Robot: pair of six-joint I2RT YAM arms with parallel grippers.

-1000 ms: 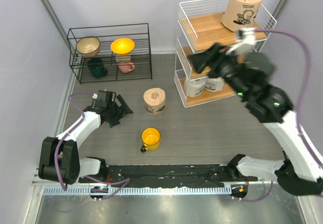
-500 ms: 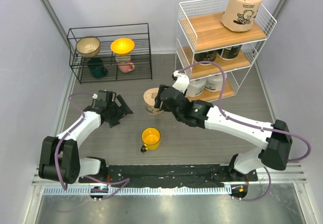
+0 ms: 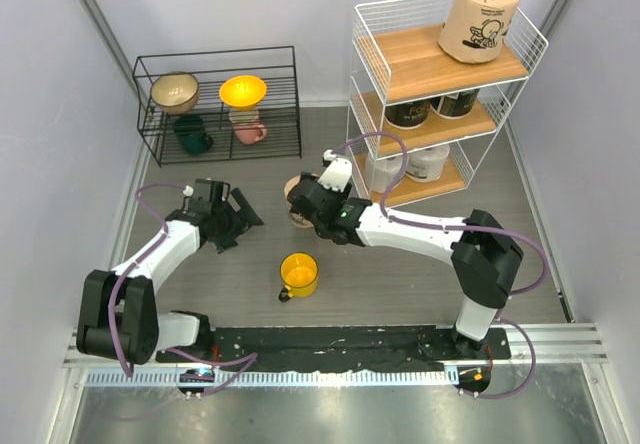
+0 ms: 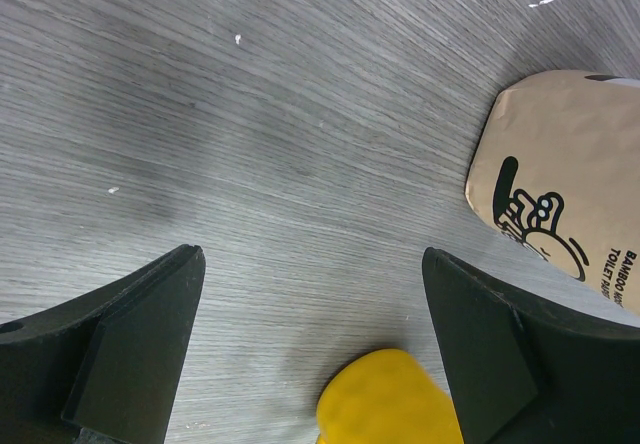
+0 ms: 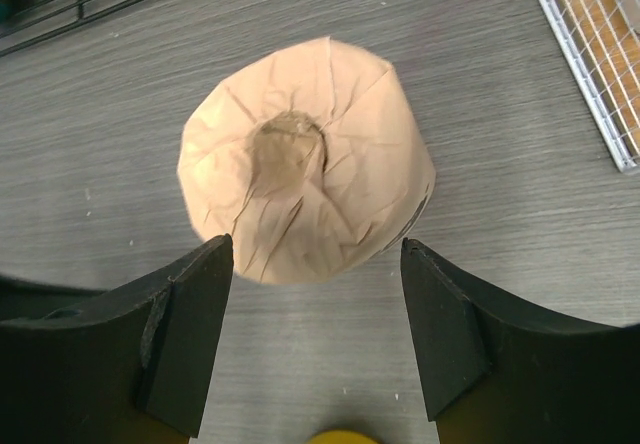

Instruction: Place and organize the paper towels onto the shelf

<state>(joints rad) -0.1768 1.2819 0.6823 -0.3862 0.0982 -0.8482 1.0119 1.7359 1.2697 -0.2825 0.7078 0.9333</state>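
Right claw [image 5: 315,254] over tan roll [image 5: 300,154]

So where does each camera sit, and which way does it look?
Top: above and behind the bases, looking down on the table; left arm and right arm show.
Left wrist: on the left arm, facing the table; mug shows partly between the left fingers, tan roll off to the right.
Right wrist: on the right arm, above and to the side of that roll; it lies beyond the right gripper's open fingertips.
Shared: roll and mug appear in all three.
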